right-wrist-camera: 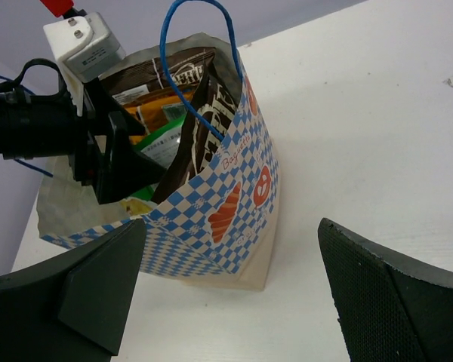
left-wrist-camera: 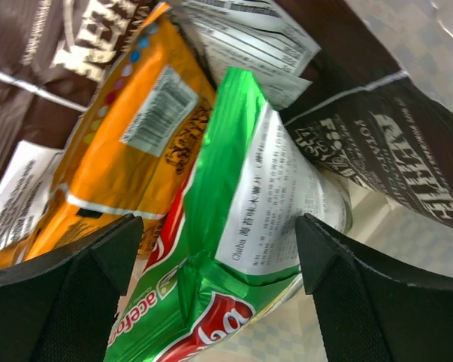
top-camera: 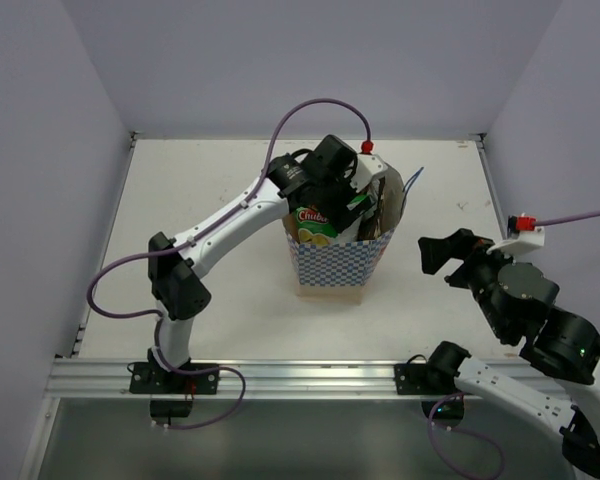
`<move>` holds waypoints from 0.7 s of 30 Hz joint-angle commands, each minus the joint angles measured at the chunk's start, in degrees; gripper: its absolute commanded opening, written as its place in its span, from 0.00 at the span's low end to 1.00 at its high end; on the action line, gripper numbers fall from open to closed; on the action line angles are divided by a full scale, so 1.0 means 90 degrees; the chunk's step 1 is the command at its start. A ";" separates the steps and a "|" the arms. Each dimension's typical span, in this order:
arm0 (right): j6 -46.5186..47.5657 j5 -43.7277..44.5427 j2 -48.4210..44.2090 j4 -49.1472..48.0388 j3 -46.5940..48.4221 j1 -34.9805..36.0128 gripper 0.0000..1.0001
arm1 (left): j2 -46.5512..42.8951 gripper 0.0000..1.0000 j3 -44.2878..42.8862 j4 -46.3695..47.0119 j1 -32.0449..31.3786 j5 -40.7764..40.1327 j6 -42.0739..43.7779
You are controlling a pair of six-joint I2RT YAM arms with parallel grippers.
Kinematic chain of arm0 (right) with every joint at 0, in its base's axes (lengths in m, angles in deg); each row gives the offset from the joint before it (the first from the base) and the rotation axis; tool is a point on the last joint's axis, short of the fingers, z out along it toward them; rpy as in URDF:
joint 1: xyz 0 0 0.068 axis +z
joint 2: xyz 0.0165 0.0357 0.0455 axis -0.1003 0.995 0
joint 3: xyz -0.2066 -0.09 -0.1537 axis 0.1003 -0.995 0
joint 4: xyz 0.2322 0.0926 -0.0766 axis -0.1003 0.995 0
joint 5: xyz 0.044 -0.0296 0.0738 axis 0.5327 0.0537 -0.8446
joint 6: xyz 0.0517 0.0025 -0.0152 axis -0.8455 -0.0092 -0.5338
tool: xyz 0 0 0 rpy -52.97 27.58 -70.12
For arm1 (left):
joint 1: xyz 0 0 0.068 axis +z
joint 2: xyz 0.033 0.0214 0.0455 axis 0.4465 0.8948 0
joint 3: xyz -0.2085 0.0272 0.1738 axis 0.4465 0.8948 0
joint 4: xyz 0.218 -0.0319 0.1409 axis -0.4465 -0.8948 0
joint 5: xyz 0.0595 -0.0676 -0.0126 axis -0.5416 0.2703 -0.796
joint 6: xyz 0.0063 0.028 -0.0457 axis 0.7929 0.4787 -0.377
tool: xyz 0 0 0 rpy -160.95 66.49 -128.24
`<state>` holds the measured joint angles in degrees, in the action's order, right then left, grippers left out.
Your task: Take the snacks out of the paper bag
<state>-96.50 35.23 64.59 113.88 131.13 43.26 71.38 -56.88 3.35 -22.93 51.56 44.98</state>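
The two black fingers of my left gripper (left-wrist-camera: 217,230) fill the bottom corners of the left wrist view, spread wide apart and clamped on nothing. Between them lies the crinkly green-and-white foil snack packet (left-wrist-camera: 238,204), its printed white back panel turned towards the camera. I cannot tell whether either finger touches it. Pressed against its left side is the orange foil snack packet (left-wrist-camera: 128,143), which carries a barcode label. At the top left of that view sits a dark brown foil packet with white lettering (left-wrist-camera: 53,45). A second dark brown foil packet (left-wrist-camera: 392,158) leans in from the right, by the green one's upper edge.

All four are inside the boxy blue-and-white checked paper bag (top-camera: 335,262), which stands upright near the middle of the white table (top-camera: 210,200). Seen from above, my left arm reaches over the bag's open mouth, with the gripper pointing down into it, just over the packets.

In the right wrist view the packets stand on end within the bag's cream inner walls, their tops reaching about to the rim. A thin blue string handle (right-wrist-camera: 200,45) arches above the bag. My right gripper (top-camera: 432,255) hangs to the right of the bag, apart from it. Its fingers are opened wide and empty, facing the bag's checked side.
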 commanded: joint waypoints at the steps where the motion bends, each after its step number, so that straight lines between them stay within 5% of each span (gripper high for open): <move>1: -0.0152 0.0261 0.0043 -0.0123 -0.0097 -0.0016 0.99 | 0.0082 0.88 0.0002 -0.0025 0.0016 0.0469 0.0273; 6: -0.0104 0.0271 0.0160 -0.0221 -0.0127 -0.0016 0.99 | 0.0219 0.70 0.0012 -0.0104 0.0006 0.0695 0.0361; 13: -0.0026 0.0252 0.0277 -0.0299 -0.0147 -0.0016 0.99 | 0.0063 0.20 -0.0515 -0.0153 0.0006 0.0441 0.0361; 21: 0.0072 0.0144 0.0501 -0.0387 -0.0137 -0.0016 0.99 | -0.0903 0.05 -0.0710 0.0686 0.0006 0.0021 0.0478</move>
<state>-96.17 35.56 67.89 112.61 129.93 43.26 70.94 -59.72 1.65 -23.04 54.53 47.48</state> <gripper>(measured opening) 0.990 0.109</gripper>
